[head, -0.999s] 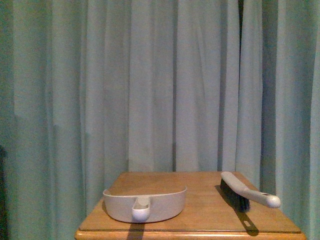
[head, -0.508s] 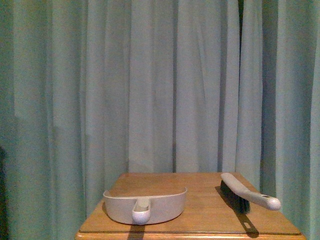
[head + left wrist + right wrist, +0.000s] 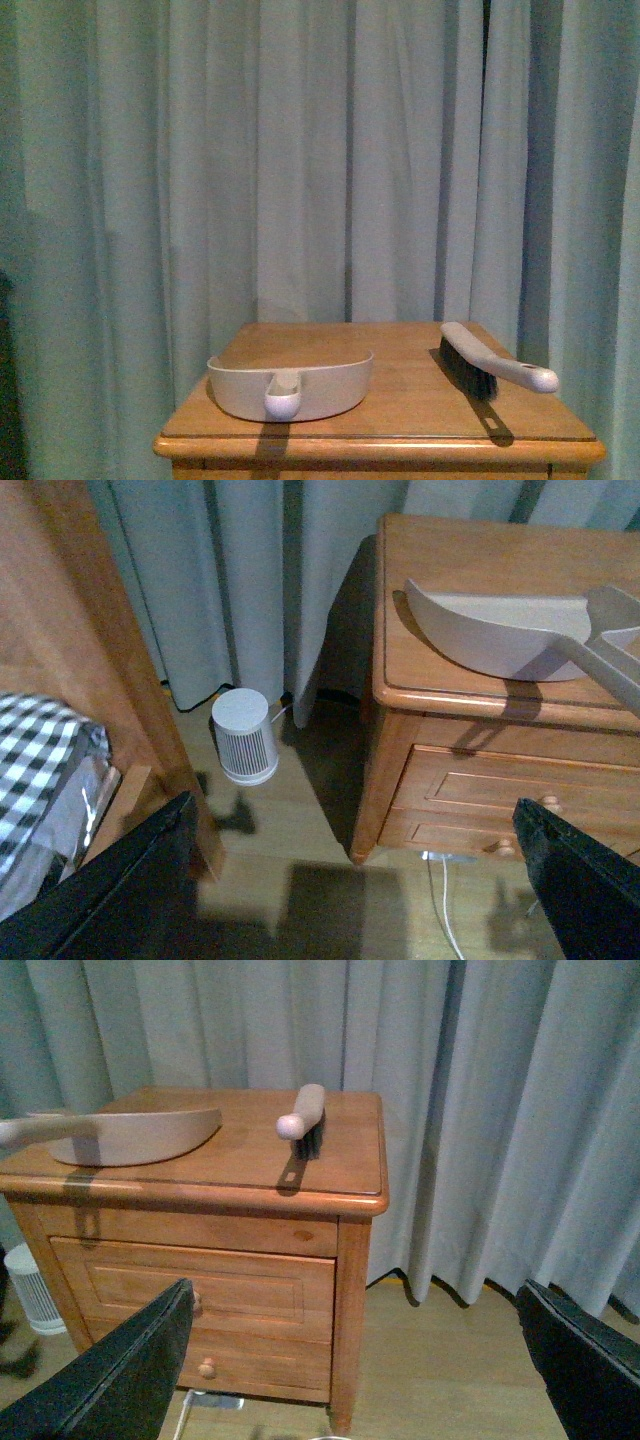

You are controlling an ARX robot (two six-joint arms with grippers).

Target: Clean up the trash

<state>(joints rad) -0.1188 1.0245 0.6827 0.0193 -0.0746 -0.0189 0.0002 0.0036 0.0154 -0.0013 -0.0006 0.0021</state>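
The trash shows in none of the three views, so where it lies relative to either end effector cannot be told.

The left end effector (image 3: 352,810) is spread wide. Its two black fingers (image 3: 110,880) stand far apart at the edges of the left wrist view, and nothing is held between them. Between them lie the wooden floor (image 3: 300,900) and the front corner of a wooden cabinet (image 3: 470,790) with drawers. A small white ribbed cylinder (image 3: 245,737) stands on the floor by the curtain (image 3: 250,570), between the cabinet and a wooden bed frame (image 3: 90,670). A black-and-white checked cloth (image 3: 35,750) lies on the bed.

The right end effector (image 3: 355,1290) is likewise wide open and empty, with black fingers (image 3: 110,1370) at either side of the right wrist view. It faces the cabinet's front from higher than the surface.

On the surface (image 3: 400,385) a pale dustpan (image 3: 290,385) sits on the left part, its handle pointing at the front camera. A brush (image 3: 490,362) with dark bristles and a pale handle lies on the right part, well apart from the dustpan. Both end effectors are well away from these two things. The front view shows neither arm.
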